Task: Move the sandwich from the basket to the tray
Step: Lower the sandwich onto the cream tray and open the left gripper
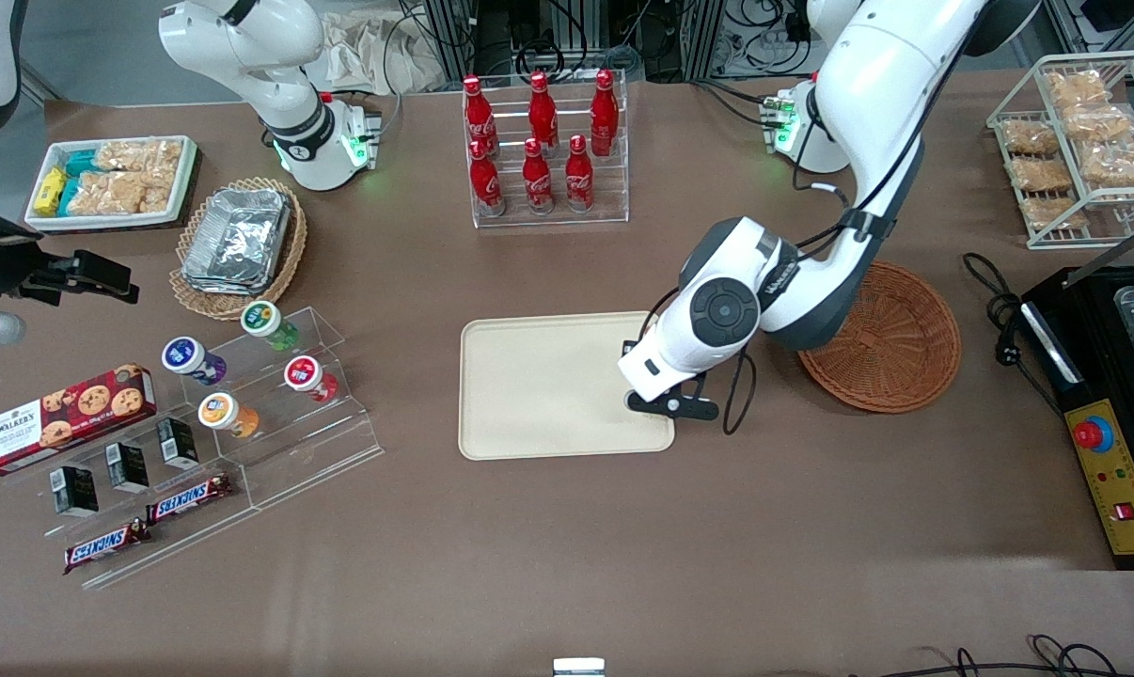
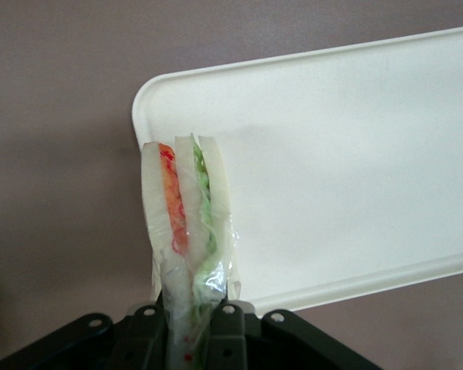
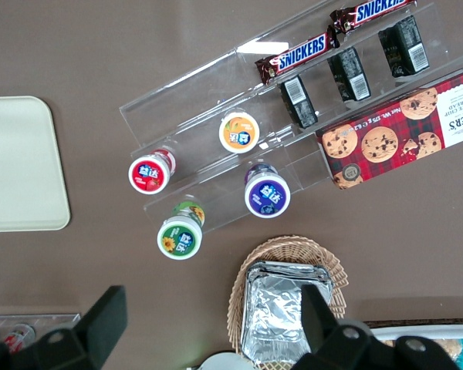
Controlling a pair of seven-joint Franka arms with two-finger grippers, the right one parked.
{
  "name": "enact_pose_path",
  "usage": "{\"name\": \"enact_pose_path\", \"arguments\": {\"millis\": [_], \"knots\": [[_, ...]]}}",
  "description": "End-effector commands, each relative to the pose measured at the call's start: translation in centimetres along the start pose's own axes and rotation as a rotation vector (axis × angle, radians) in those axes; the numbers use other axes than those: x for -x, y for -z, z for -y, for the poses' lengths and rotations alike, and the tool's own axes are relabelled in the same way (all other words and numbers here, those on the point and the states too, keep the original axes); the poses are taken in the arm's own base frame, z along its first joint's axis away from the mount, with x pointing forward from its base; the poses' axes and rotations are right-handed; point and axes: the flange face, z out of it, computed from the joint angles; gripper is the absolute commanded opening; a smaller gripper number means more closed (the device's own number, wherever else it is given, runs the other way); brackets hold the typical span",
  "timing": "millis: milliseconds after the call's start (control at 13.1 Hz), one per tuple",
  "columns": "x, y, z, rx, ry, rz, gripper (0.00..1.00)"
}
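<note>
The gripper (image 2: 191,320) is squeezing the sandwich (image 2: 187,223) between its two fingers. It is holding the sandwich at one end, and the rest is sticking out over a corner of the tray (image 2: 355,154). The sandwich is not lying on the tray yet, as far as I can see.

In the front view the gripper (image 1: 672,404) is hanging over the tray (image 1: 539,385) at the edge near the basket (image 1: 891,338). The basket is looking bare now.

The sandwich looks light and soft. The bread is squishy, so a hard squeeze could flatten it. The clear wrap looks smooth and may be slippery. I think holding it across the flat bread sides, like now, is best.
</note>
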Motion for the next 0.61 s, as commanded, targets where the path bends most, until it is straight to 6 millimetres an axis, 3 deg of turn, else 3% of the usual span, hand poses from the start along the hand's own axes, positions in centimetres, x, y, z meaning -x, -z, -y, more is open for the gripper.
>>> {"name": "enact_pose_path", "arguments": {"millis": [0,304,457,533], "knots": [[-0.8,-1.2,-0.6,0.001,0.055,-0.031,0.0],[-1.3,-4.9,-1.4,-0.021,0.091,-0.072,0.0],[-1.1,-5.2,-2.0,-0.032,0.103,-0.08,0.0],[-1.0,-5.6,-1.9,-0.034,0.104,-0.075,0.18]]}}
